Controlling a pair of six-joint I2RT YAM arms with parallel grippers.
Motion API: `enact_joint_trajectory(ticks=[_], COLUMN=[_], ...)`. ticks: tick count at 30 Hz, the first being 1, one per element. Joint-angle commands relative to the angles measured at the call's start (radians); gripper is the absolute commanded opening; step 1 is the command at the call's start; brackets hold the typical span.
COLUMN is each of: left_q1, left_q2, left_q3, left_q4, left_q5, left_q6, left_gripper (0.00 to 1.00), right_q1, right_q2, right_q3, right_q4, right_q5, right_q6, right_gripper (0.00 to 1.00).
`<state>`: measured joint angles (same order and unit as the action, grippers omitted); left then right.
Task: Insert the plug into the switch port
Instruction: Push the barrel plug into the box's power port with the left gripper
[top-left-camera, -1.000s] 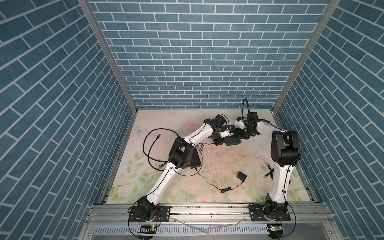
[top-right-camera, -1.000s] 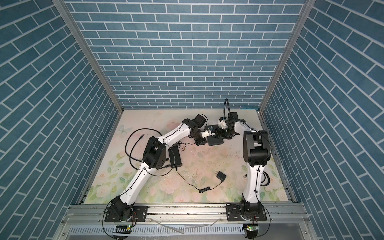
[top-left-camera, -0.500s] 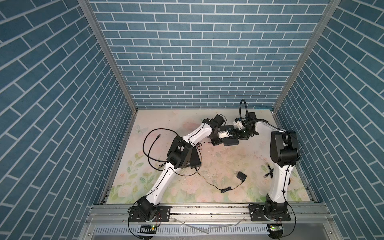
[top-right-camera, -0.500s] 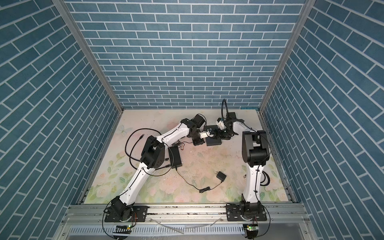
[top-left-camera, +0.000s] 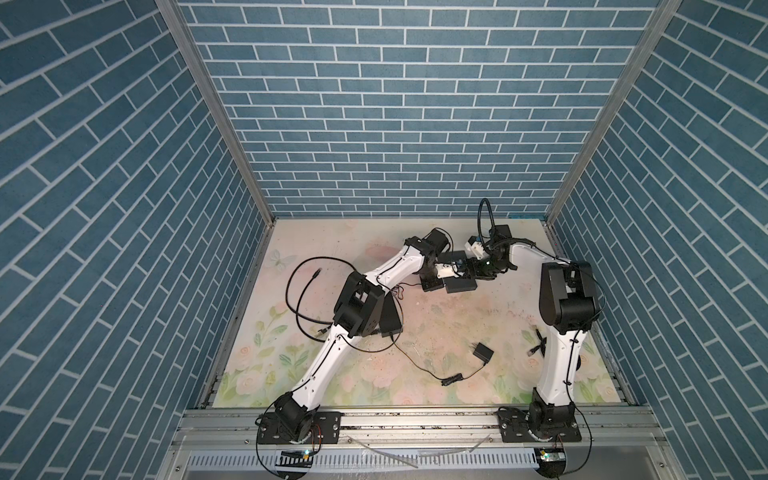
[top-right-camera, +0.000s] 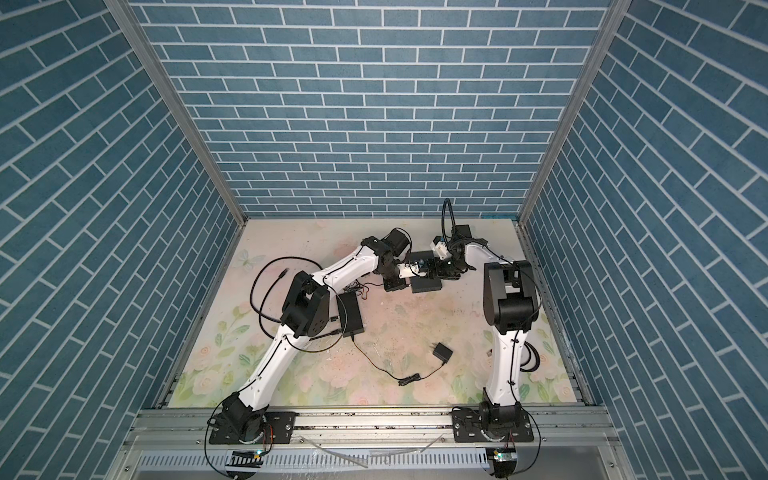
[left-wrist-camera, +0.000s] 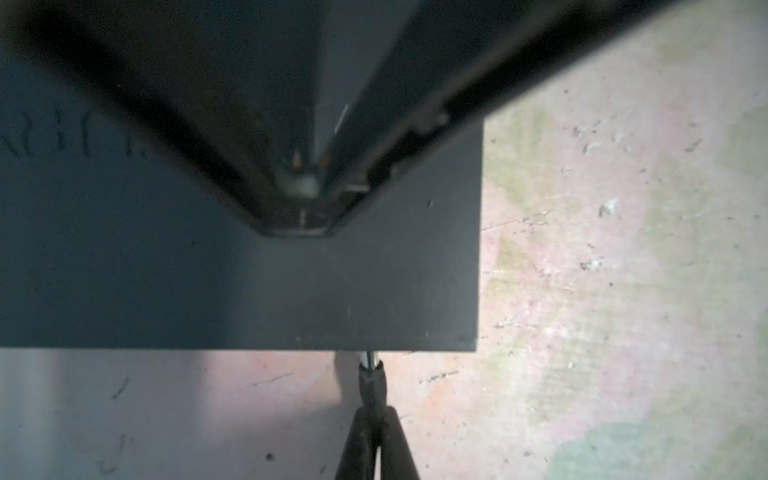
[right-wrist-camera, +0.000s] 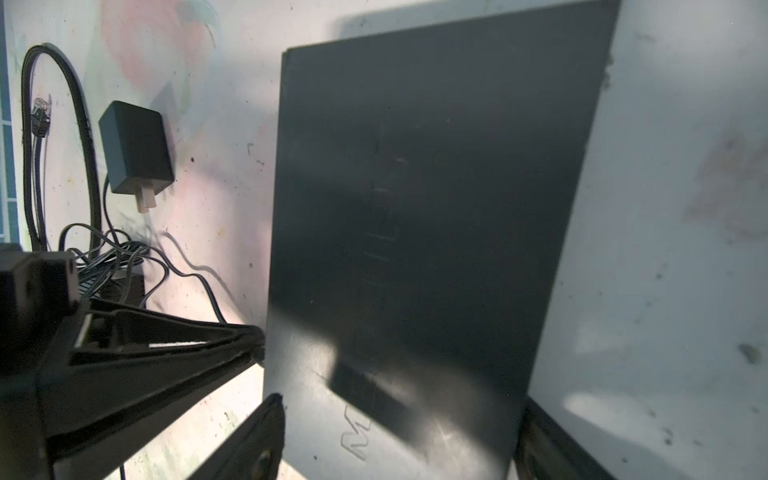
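the left gripper (left-wrist-camera: 376, 415) is pinching fully closed on the plug (left-wrist-camera: 371, 380), gripping its dark sleeve. the plug's metal tip is meeting one long edge of the switch (left-wrist-camera: 332, 291) (how deep it is sitting i cannot tell). the right gripper (right-wrist-camera: 401, 401) is standing wide, its fingers (right-wrist-camera: 253, 440) pressing against both long edges of the switch near one end, clasping it on the floral table (right-wrist-camera: 665, 208). off the plug-side edge of the switch, well apart, a power adapter (right-wrist-camera: 135, 149) is lying flat beside a looping cable (right-wrist-camera: 85, 124). in a top view, a flat black box (top-left-camera: 432, 283) is lying just beside the switch.
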<state>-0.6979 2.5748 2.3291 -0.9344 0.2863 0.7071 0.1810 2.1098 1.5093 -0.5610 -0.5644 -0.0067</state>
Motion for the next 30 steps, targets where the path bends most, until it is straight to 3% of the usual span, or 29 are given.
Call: enact_joint_trajectory(ticks=[1,9,15,22,30], left_q1=[-0.04,-0.04,-0.035,-0.006,-0.006], left_q2=[0.011,0.029,-0.01,-0.105,-0.095], left_q3=[0.032,0.061,-0.004,-0.146,-0.147], left_q4=[-0.019,-0.059,0.062,0.2,0.258], left_q5=[0.019,0.033,0.047,0.14,0.091], left_q6=[0.008,0.004,-0.091,-0.177,-0.217], left_gripper=[0.03,0.03,0.0,0.01,0.0], right_q1=[0.082,0.084,0.084,0.083,0.083], right_q2=[-0.006,-0.074,-0.076,-0.085,-0.092], right_q3=[-0.067,-0.182,-0.206,-0.237,-0.288], right_q4=[-0.05,0.03,0.028,0.033,0.073], right_q5=[-0.117,-0.162,-0.181,-0.213,-0.272], right_q6=[-0.017,-0.012,-0.007,-0.024,0.003], right_gripper=[0.83,0.82,0.82,0.81,0.75])
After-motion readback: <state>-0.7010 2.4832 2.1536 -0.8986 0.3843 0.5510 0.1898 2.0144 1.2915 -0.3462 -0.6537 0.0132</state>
